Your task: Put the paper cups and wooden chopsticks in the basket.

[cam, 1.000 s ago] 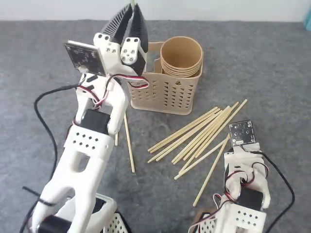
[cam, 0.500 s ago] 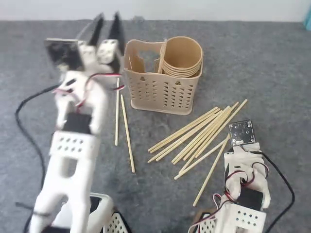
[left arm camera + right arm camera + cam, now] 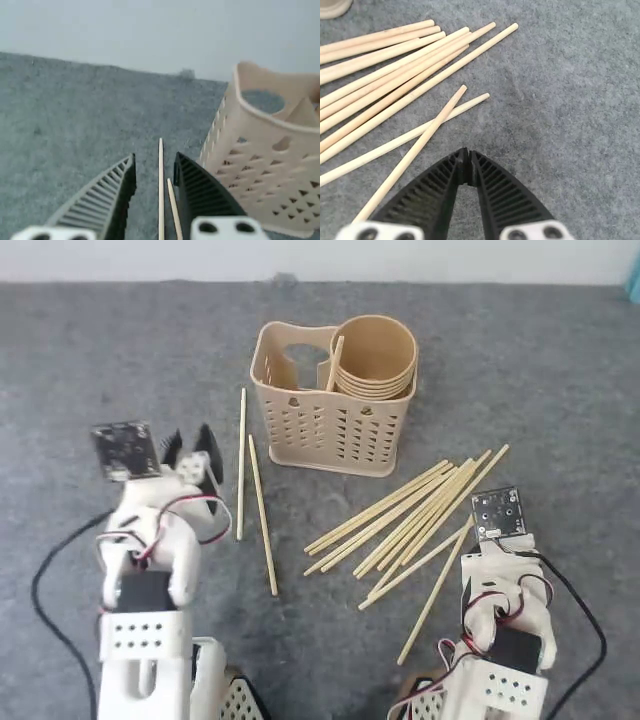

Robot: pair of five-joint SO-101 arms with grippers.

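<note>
High view: we are noting left tool (image 3: 190, 448) sitting nearest two loose chopsticks (image 3: 263, 515) beside basket (image 3: 330, 435), paper cups (image 3: 375, 355) nesting inside.
Left wrist view: tool standing spread, two chopsticks running lengthwise between jaws.
Right wrist view: right tool (image 3: 465, 152) sitting pressed together, chopstick pile (image 3: 385, 60) lying ahead.

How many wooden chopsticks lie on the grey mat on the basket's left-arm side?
2. One long wooden chopstick lies straight beside the beige perforated plastic basket; the second chopstick slants next to it, reaching nearer the arms. None looks hidden.
</note>
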